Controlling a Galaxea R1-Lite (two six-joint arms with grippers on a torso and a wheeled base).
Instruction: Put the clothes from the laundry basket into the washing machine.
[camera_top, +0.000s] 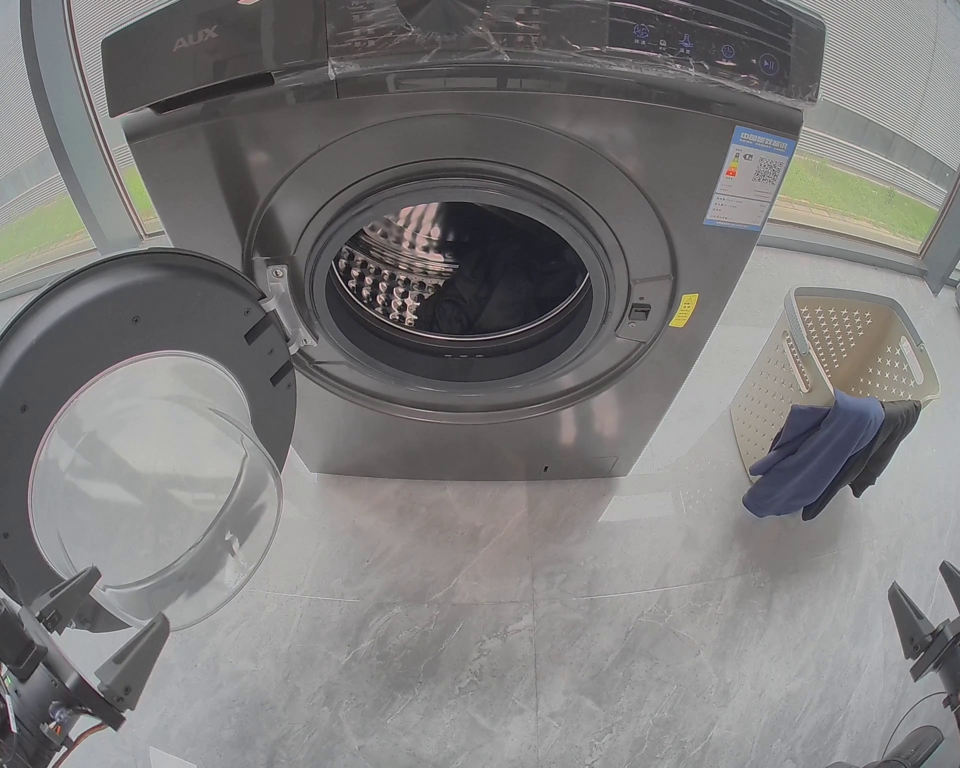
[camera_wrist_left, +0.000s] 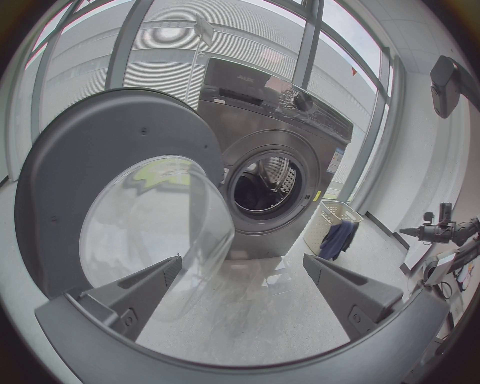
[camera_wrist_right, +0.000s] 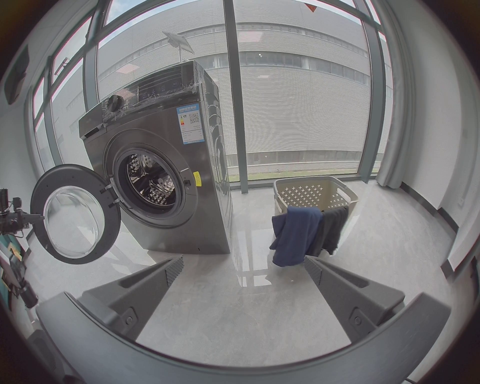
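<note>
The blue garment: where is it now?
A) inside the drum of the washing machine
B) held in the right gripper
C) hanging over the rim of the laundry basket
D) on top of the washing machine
C: the blue garment drapes over the rim of the laundry basket, beside a dark garment.

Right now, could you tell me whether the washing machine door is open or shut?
Open: the door stands wide aside on its hinge, baring the drum with dark clothing inside.

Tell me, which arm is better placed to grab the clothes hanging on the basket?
Right, likely. The laundry basket and its draped clothes stand on that side, near the right arm; the left arm is by the open door.
</note>
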